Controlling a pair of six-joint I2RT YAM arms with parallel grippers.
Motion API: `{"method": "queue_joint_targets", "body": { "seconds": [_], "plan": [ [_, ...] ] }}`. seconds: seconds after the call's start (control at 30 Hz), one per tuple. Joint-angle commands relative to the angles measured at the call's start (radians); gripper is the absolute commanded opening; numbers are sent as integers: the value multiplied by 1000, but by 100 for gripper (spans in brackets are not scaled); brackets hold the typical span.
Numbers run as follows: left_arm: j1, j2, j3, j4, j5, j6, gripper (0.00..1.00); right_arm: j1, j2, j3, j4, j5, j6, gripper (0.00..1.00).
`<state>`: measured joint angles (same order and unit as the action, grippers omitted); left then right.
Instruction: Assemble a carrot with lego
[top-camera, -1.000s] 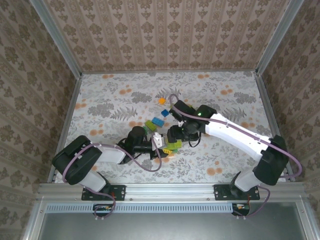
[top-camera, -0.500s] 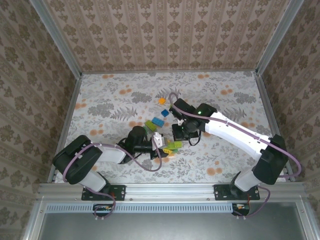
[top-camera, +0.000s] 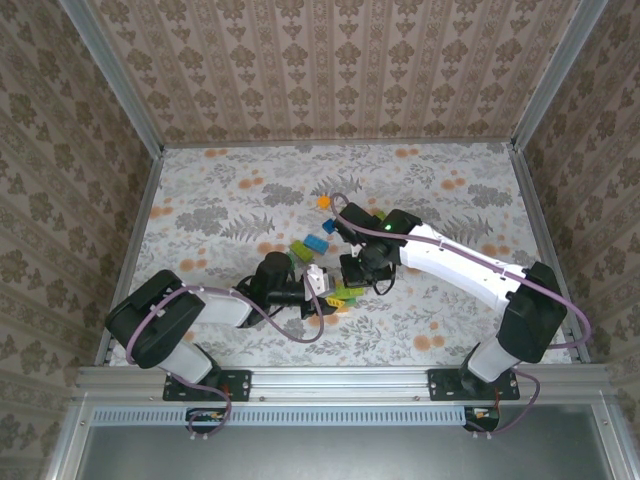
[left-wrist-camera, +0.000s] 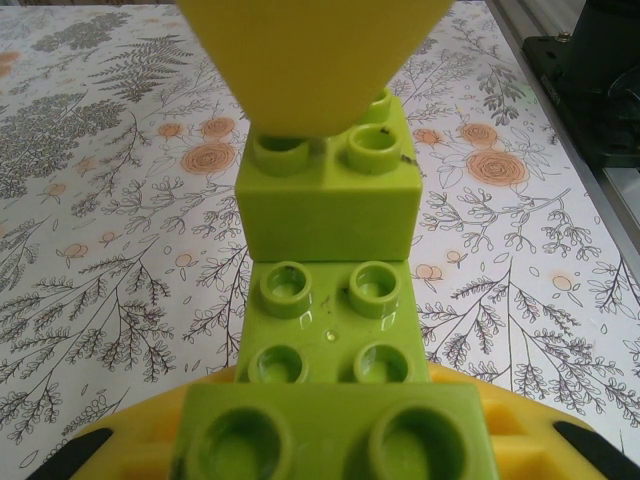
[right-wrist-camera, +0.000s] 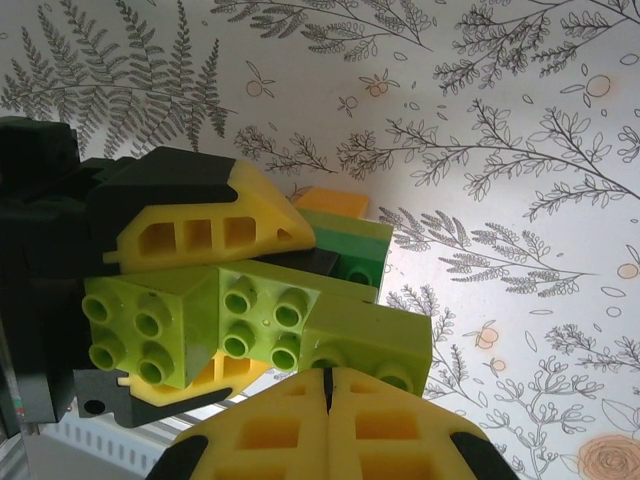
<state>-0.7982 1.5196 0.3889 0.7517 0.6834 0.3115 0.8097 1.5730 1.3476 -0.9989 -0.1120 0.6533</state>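
Carrot (top-camera: 348, 292) in left end effector (top-camera: 328, 297), loose lego (top-camera: 312, 244) just behind.

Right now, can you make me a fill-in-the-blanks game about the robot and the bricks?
The left gripper clamps a stack of studded plastic bricks coloured lime ___.
The right gripper has its jaws ___.
The small loose plastic brick farthest from the arms is ___.
Missing words: green; shut; orange.

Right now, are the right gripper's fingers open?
No, the right wrist view shows the right gripper with fingers pressed flush together below the carrot.
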Motion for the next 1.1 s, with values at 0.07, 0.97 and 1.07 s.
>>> {"method": "queue_joint_targets", "body": {
  "seconds": [0.07,0.97,1.07],
  "plan": [
    [-7,34,1,-81,-33,28,33,15,28,-22,-33,-16,-9,4],
    [-5,41,7,-84,-33,24,33,32,-19,86,-51,90,-76,9],
    [-3,38,7,-86,-34,19,33,22,-60,183,-97,140,-117,24]
  ]
}}
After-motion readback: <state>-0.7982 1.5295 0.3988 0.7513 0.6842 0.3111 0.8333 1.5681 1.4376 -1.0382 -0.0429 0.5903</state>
